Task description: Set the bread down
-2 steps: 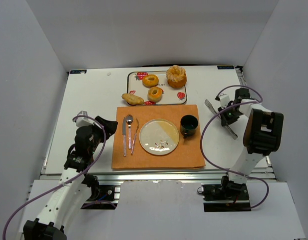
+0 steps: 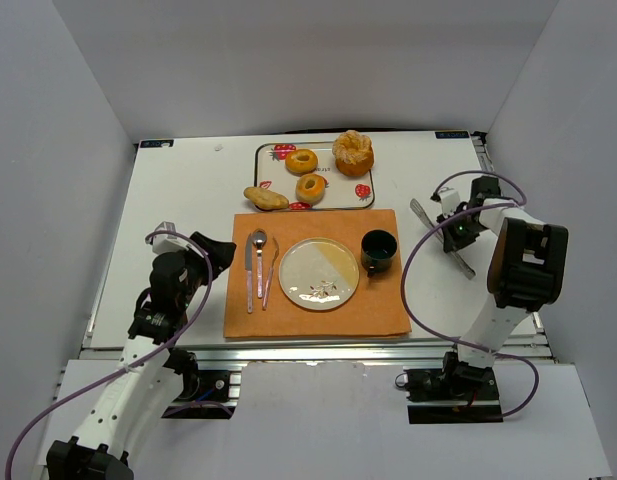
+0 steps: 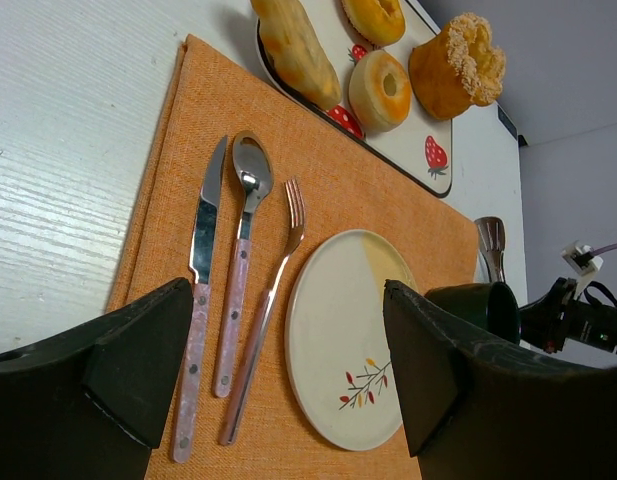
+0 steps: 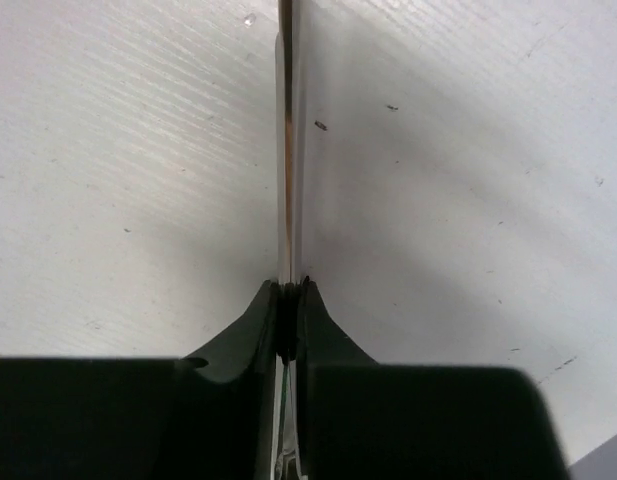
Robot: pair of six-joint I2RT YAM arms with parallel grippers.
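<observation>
Two small golden bread rings [image 2: 301, 161] [image 2: 310, 187] lie on the strawberry tray [image 2: 271, 172] at the back; the left wrist view shows them too [image 3: 375, 15] [image 3: 380, 88]. The cream plate [image 2: 306, 288] sits on the orange placemat [image 2: 383, 310]. My left gripper [image 2: 221, 250] hovers open over the mat's left side, its jaws framing the cutlery and plate [image 3: 333, 300], holding nothing. Far to the right, my right gripper [image 2: 453, 232] is shut on thin metal tongs [image 2: 421, 213], seen edge-on between its fingers [image 4: 286, 120]. Both grippers are well away from the bread.
On the tray also sit a ridged orange bun [image 2: 353, 152] and an oblong tan roll [image 2: 265, 198]. A knife [image 2: 249, 270], spoon [image 2: 259, 262] and fork [image 2: 270, 272] lie left of the plate. A dark cup [image 2: 379, 250] stands at its right.
</observation>
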